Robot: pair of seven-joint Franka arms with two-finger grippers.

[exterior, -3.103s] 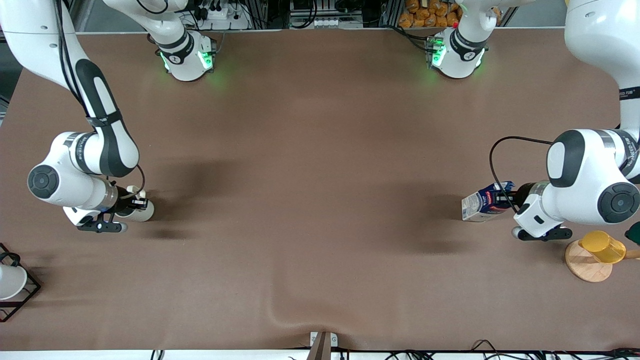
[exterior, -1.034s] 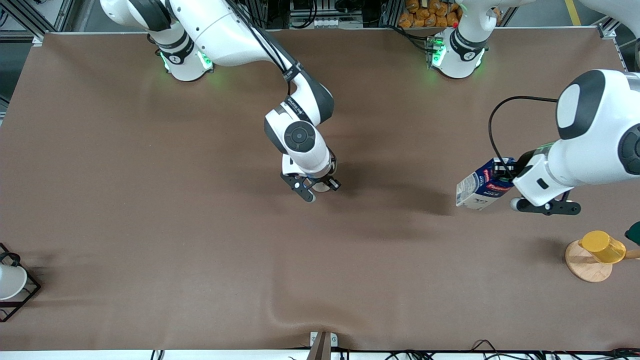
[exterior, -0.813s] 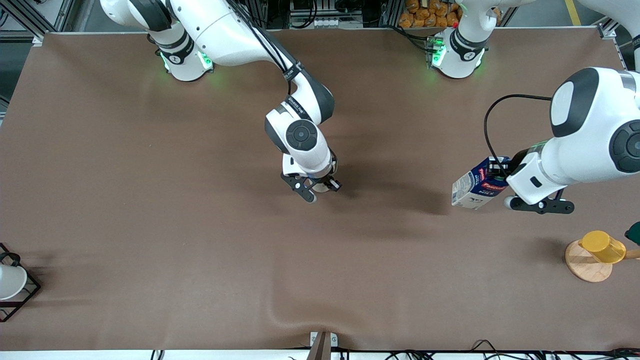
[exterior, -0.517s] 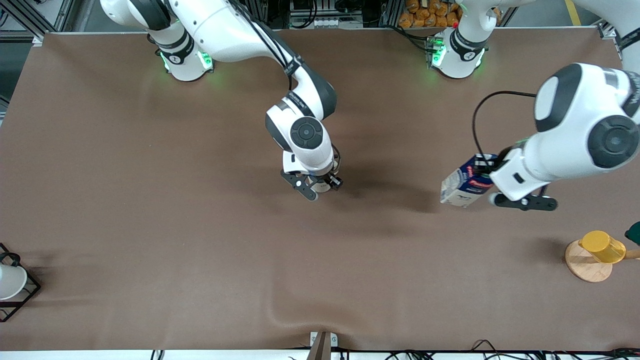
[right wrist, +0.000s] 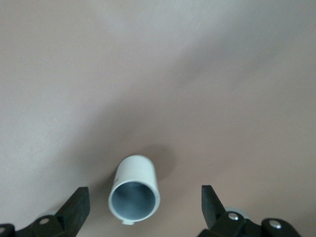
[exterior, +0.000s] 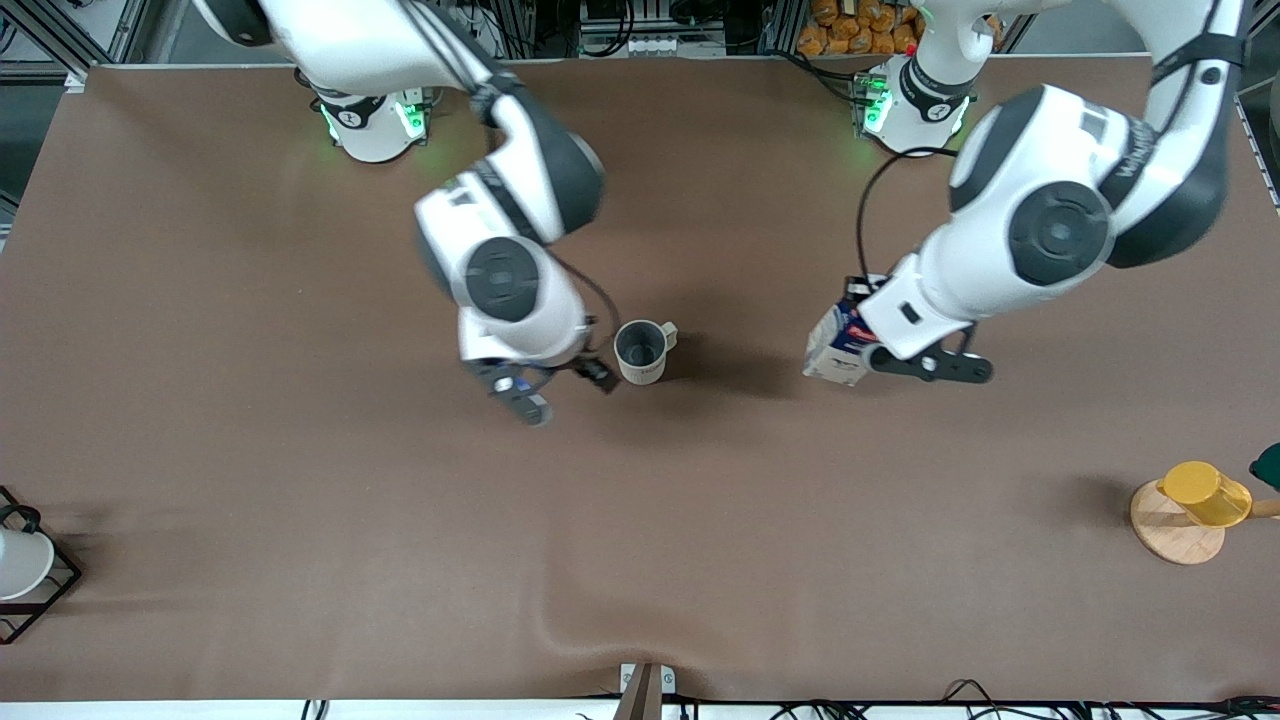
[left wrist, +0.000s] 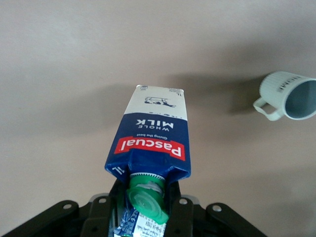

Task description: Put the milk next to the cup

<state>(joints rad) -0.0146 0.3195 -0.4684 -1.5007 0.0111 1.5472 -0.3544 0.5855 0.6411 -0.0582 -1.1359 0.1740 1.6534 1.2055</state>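
Observation:
The cup point(exterior: 641, 350), a beige mug with a grey inside, stands upright mid-table. It also shows in the right wrist view point(right wrist: 134, 192) and the left wrist view point(left wrist: 291, 96). My right gripper point(exterior: 575, 378) is open and empty, raised over the cup, its fingers point(right wrist: 74, 210) wide apart on either side. My left gripper point(exterior: 858, 312) is shut on the top of the milk point(exterior: 835, 347), a dark-blue carton with a green cap point(left wrist: 148, 202). It holds the carton point(left wrist: 153, 133) tilted in the air, over the table toward the left arm's end from the cup.
A yellow plastic cup point(exterior: 1205, 492) sits on a round wooden coaster point(exterior: 1170, 535) at the left arm's end. A white cup in a black wire frame point(exterior: 20, 560) sits at the right arm's end. The brown table cover ripples near the front edge point(exterior: 560, 625).
My right gripper has opened, let go of the cup mid-table and risen. My left arm has carried the milk steadily toward the cup.

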